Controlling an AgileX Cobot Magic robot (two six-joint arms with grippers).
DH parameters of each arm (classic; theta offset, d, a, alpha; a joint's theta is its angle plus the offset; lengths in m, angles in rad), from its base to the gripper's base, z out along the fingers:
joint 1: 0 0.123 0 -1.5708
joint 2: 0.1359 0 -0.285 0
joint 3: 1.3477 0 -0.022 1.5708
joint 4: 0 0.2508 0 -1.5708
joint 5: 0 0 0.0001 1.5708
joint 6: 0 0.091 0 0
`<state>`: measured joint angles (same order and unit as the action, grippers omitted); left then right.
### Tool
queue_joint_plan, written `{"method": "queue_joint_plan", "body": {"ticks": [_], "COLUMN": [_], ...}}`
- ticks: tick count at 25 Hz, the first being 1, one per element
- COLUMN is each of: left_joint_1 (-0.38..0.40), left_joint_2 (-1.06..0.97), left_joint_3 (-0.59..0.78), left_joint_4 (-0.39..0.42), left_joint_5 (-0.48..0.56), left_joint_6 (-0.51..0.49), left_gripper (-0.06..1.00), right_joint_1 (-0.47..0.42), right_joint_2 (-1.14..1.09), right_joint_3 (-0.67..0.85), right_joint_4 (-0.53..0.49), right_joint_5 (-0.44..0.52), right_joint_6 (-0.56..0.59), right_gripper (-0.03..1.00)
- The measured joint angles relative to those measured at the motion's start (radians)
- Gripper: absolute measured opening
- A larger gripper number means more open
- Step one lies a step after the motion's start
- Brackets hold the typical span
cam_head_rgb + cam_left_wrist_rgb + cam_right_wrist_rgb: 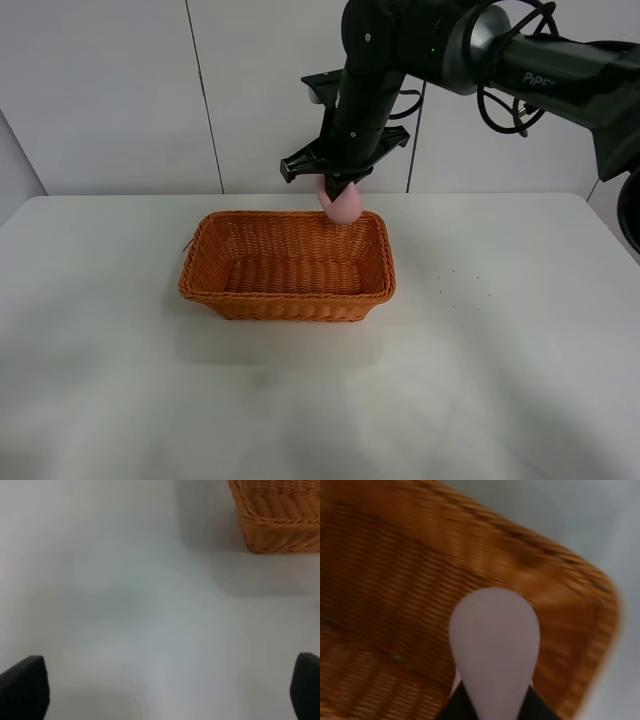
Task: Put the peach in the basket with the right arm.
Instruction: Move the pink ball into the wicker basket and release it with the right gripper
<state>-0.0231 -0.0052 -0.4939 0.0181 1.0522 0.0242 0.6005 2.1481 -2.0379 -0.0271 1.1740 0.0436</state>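
Observation:
The orange-brown wicker basket [288,267] sits on the white table, its inside bare. My right gripper [338,192] hangs over the basket's far right corner, shut on the pale pink peach [344,205], which pokes out below the fingers. In the right wrist view the peach [494,642] fills the middle with the basket [390,605] wall and floor beneath it. In the left wrist view my left gripper [160,690] is open over bare table, its two fingertips [22,686] far apart, with a basket [280,515] corner beyond it.
The white table [500,350] spreads wide around the basket on all sides. A white panelled wall [120,90] stands behind the table's far edge. The black right arm [560,70] reaches in from the upper right.

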Motion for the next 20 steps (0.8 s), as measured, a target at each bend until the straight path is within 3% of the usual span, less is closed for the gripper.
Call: {"method": "queue_joint_plan", "body": {"ticks": [4,15,17,20], "left_joint_1": [0.0,0.0,0.0,0.0], "left_joint_2": [0.0,0.0,0.0,0.0], "left_joint_3": [0.0,0.0,0.0,0.0], "left_joint_4": [0.0,0.0,0.0,0.0], "left_joint_5": [0.0,0.0,0.0,0.0], "left_joint_6": [0.0,0.0,0.0,0.0], "left_gripper": [0.99,0.99,0.99,0.99], "right_joint_1": [0.042,0.046,0.046,0.046], "right_joint_2": [0.036,0.233,0.246,0.249], "right_joint_3": [0.0,0.0,0.0,0.0], "right_joint_4": [0.001,0.038,0.041,0.041], "right_joint_5": [-0.049,-0.135,-0.134,-0.128], "right_joint_6": [0.003,0.003,0.012,0.04], "right_gripper": [0.0,0.02,0.1,0.38]}}
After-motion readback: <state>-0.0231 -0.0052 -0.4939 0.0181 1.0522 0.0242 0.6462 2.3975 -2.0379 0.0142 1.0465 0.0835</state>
